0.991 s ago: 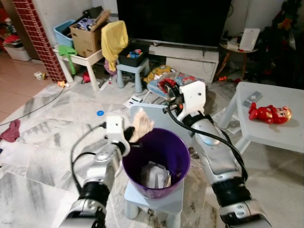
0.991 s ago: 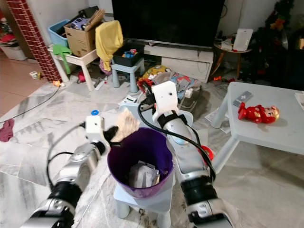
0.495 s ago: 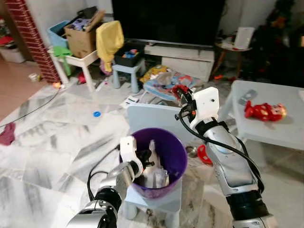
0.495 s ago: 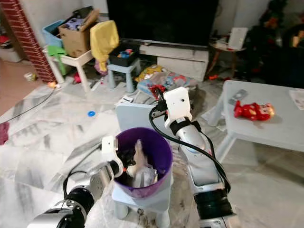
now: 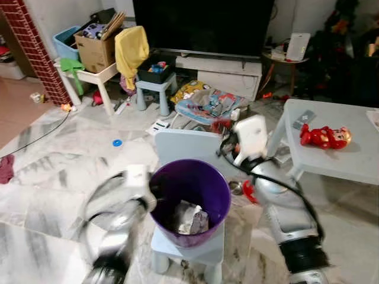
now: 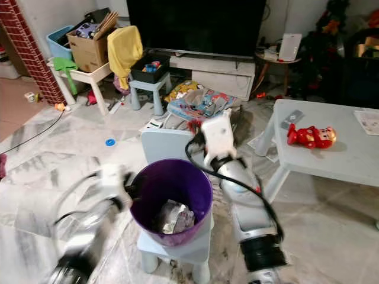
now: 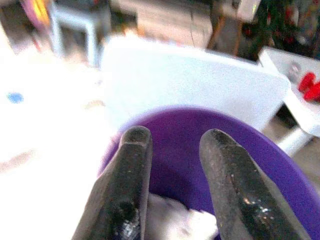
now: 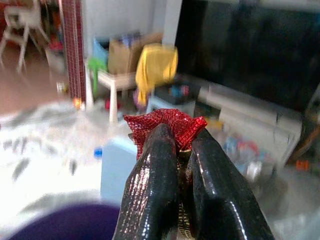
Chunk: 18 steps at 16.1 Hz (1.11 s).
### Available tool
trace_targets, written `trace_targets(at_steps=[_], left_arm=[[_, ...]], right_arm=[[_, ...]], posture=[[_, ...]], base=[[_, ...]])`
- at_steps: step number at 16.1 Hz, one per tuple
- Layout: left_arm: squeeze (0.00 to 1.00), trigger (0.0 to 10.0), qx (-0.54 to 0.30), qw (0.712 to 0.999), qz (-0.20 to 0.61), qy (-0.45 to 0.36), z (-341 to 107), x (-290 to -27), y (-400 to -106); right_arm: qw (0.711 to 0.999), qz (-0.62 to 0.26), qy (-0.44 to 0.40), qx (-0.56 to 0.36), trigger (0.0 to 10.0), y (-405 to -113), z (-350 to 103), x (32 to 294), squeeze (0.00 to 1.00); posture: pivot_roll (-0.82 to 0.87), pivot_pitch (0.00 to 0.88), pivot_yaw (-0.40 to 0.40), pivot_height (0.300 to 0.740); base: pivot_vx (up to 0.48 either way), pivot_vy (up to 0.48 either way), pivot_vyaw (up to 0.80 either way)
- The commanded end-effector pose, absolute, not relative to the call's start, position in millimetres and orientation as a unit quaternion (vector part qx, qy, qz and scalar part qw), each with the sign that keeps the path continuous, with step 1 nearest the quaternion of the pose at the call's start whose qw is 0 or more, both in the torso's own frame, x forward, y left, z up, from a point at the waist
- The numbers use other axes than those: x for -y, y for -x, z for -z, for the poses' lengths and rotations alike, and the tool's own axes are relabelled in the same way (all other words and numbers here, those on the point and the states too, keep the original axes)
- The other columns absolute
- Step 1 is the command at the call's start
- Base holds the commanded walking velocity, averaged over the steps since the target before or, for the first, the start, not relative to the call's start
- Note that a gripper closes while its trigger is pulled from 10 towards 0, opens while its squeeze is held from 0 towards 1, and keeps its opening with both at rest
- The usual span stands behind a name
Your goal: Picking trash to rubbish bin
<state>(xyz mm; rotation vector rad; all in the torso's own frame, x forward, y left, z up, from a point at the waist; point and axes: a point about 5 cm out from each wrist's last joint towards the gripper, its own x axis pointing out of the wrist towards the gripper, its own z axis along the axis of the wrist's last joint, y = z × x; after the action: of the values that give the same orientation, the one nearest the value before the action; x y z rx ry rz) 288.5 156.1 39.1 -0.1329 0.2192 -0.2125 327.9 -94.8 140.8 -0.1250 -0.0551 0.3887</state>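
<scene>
left hand [image 7: 172, 137] now at mouth of purple bin [image 5: 189, 201]

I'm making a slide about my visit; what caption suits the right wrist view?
The right gripper pinches a scrap of red mesh trash above the purple bin.

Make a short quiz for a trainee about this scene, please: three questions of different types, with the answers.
1. True or false: the right gripper holds a red wrapper.
2. The purple bin stands on: A) the marble floor, B) a small pale blue chair, C) the grey table.
3. Fill in: the left gripper is ____, nothing between its fingers.

Key: 1 true; 2 B; 3 open.
</scene>
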Motion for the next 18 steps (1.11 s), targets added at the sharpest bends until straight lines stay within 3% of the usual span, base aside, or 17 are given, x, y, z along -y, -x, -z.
trace_targets(at_steps=[1, 7, 11, 12, 18], left_arm=[[1.0, 10.0, -0.079, 0.991, 0.104, 0.033, -51.0, -165.2, -275.8], [1.0, 10.0, -0.063, 0.995, 0.078, -0.021, -66.9, -192.8, -207.1], [1.0, 10.0, -0.084, 0.993, 0.077, -0.014, -69.8, -196.9, -195.7], [1.0, 10.0, -0.096, 0.992, 0.079, -0.004, -69.8, -197.2, -194.8], [1.0, 10.0, -0.134, 0.983, 0.119, 0.028, -62.0, -191.2, -198.6]], right_arm=[[0.976, -0.202, 0.078, 0.002, 10.0, -335.0, -130.5, 88.5, 0.0], [0.948, -0.274, 0.112, -0.113, 10.0, -335.2, -76.4, 48.3, 0.0], [0.918, -0.326, 0.144, -0.174, 10.0, -318.5, -46.4, 33.2, 0.01], [0.917, -0.327, 0.143, -0.175, 10.0, -316.6, -43.0, 31.9, 1.0], [0.936, -0.294, 0.14, -0.133, 10.0, -324.1, -51.4, 36.5, 1.0]], posture=[[0.06, 0.029, -0.038, 0.74], [0.17, 0.036, -0.05, 0.74], [0.2, 0.034, -0.043, 0.74], [0.2, 0.035, -0.037, 0.74], [0.19, 0.033, -0.024, 0.74]], base=[[0.0, 0.0, 0.0], [0.0, 0.0, 0.0], [0.0, 0.0, 0.0], [0.0, 0.0, 0.0], [0.0, 0.0, 0.0]])
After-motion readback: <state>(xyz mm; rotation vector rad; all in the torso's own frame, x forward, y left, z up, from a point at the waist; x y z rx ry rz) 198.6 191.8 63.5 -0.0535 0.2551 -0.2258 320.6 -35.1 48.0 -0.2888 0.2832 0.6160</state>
